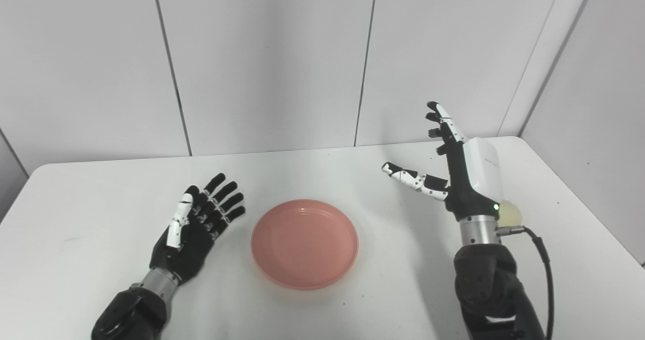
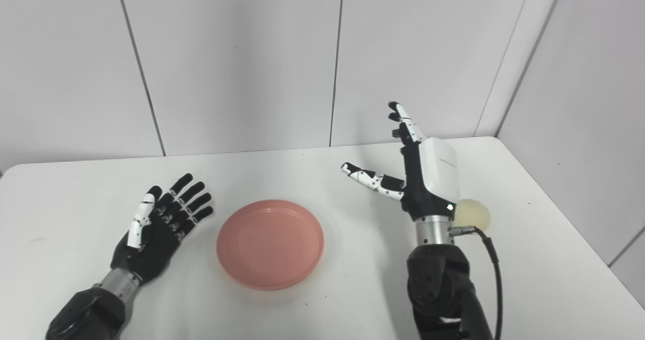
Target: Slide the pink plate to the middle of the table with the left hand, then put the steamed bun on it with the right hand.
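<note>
Notably, the pink plate (image 1: 305, 243) sat mid-table, empty; the left hand (image 1: 194, 229), at its nine o'clock, lay spread and held nothing. The right hand (image 2: 421, 179) was raised, splayed, empty. The steamed bun (image 2: 472, 214), behind its wrist, looked soft: cradle its sides lightly.

text: faint print on right hand (image 1: 466, 176) | perhaps lettering, unreadable

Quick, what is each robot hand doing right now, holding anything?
Left robot hand: open, palm up beside the pink plate, holding nothing.
Right robot hand: open, raised with fingers spread, holding nothing; the steamed bun sits behind its wrist.
</note>
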### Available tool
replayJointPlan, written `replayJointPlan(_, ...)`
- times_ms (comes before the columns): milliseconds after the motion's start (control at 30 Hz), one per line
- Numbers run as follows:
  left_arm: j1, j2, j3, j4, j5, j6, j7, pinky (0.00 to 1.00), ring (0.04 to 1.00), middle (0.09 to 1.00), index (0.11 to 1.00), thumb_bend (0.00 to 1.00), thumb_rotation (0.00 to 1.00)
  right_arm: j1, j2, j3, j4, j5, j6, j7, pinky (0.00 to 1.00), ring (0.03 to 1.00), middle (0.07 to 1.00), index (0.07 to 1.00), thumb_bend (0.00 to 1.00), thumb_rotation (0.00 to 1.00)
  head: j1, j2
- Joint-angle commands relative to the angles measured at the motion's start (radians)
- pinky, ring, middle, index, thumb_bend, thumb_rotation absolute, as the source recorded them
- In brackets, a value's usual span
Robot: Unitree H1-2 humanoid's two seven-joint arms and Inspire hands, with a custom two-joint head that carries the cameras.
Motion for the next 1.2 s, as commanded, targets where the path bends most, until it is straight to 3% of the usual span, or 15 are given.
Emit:
replayJointPlan(0, 0.119, 0.029, 0.008, 0.145, 0.030, 0.038, 0.014, 0.86, 0.881, 0.904, 0.912, 0.50, 0.93, -0.032, -0.012, -0.006, -0.059, -0.061, 0.059, 0.026, 0.57, 0.740, 0.832, 0.879, 0.83, 0.50, -0.010, 0.000)
replayJointPlan(233, 0.093, 0.051, 0.022, 0.227, 0.026, 0.002, -0.023, 0.85, 0.876, 0.901, 0.912, 0.51, 0.91, -0.026, -0.039, -0.065, -0.082, -0.164, 0.175, 0.072, 0.62, 0.779, 0.846, 0.863, 0.85, 0.48, -0.047, -0.005)
replayJointPlan(467, 0.073, 0.062, 0.043, 0.291, 0.023, -0.023, -0.052, 0.83, 0.858, 0.884, 0.896, 0.52, 0.88, -0.035, -0.007, -0.193, -0.121, -0.278, 0.190, 0.216, 0.57, 0.752, 0.824, 0.825, 0.83, 0.40, -0.074, -0.007)
replayJointPlan(667, 0.069, 0.068, 0.050, 0.306, 0.027, -0.032, -0.065, 0.82, 0.857, 0.886, 0.894, 0.52, 0.87, -0.039, 0.008, -0.254, -0.152, -0.357, 0.189, 0.349, 0.54, 0.738, 0.818, 0.815, 0.84, 0.34, -0.083, 0.001)
replayJointPlan(800, 0.073, 0.073, 0.052, 0.298, 0.024, -0.029, -0.066, 0.82, 0.853, 0.880, 0.886, 0.53, 0.86, -0.027, 0.008, -0.275, -0.152, -0.363, 0.190, 0.373, 0.55, 0.735, 0.802, 0.799, 0.84, 0.30, -0.096, 0.008)
replayJointPlan(1067, 0.071, 0.088, 0.057, 0.310, 0.021, -0.034, -0.074, 0.80, 0.840, 0.872, 0.879, 0.53, 0.84, 0.022, -0.031, -0.286, -0.090, -0.290, 0.186, 0.356, 0.63, 0.790, 0.829, 0.803, 0.86, 0.34, -0.111, 0.022)
replayJointPlan(1167, 0.069, 0.092, 0.061, 0.315, 0.018, -0.031, -0.078, 0.79, 0.835, 0.868, 0.877, 0.53, 0.83, 0.027, -0.050, -0.275, -0.051, -0.269, 0.185, 0.344, 0.61, 0.762, 0.816, 0.794, 0.87, 0.39, -0.122, 0.028)
